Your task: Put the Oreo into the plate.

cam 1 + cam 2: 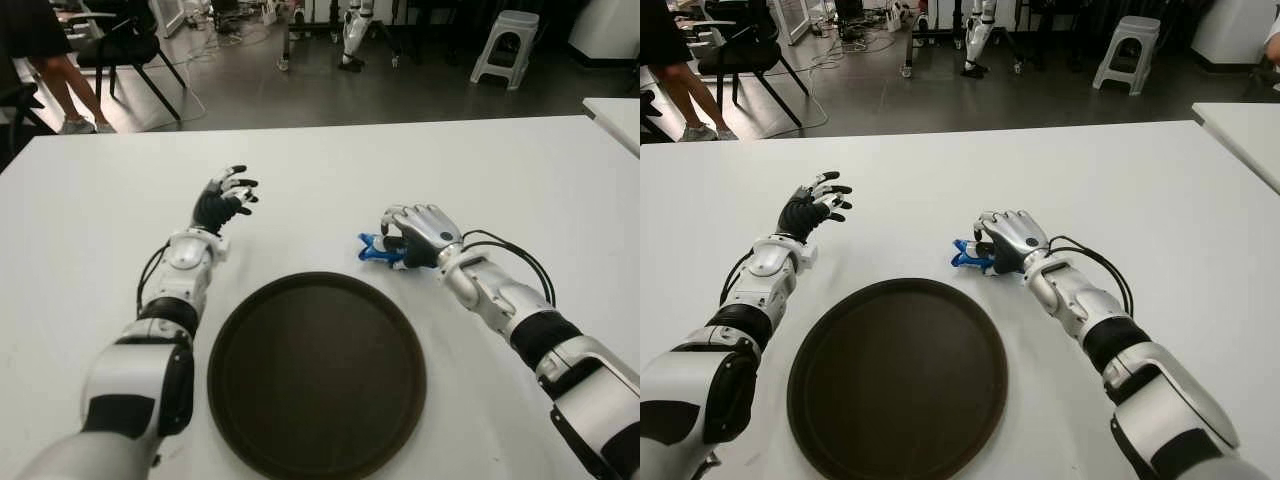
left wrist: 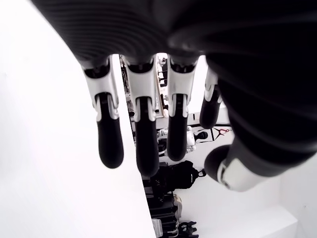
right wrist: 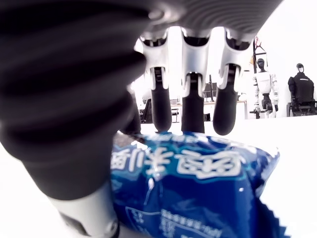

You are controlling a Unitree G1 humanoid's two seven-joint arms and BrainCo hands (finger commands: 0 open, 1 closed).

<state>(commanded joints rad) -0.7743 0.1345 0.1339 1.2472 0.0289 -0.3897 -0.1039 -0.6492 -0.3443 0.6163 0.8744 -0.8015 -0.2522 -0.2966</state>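
Observation:
The Oreo is a blue packet (image 1: 374, 251) lying on the white table (image 1: 520, 180), just beyond the far right rim of the plate. My right hand (image 1: 412, 240) covers it from the right, fingers curled over its top and thumb at its side. In the right wrist view the packet (image 3: 198, 193) fills the space under the palm, with the fingers (image 3: 192, 106) reaching past its far edge. The plate (image 1: 316, 375) is a round dark brown tray near the table's front edge, with nothing on it. My left hand (image 1: 225, 200) shows to the far left of the plate, fingers spread and holding nothing.
A second white table's corner (image 1: 615, 115) shows at the far right. Beyond the table are chairs (image 1: 120, 50), a white stool (image 1: 505, 45) and a person's legs (image 1: 60, 90) on the grey floor.

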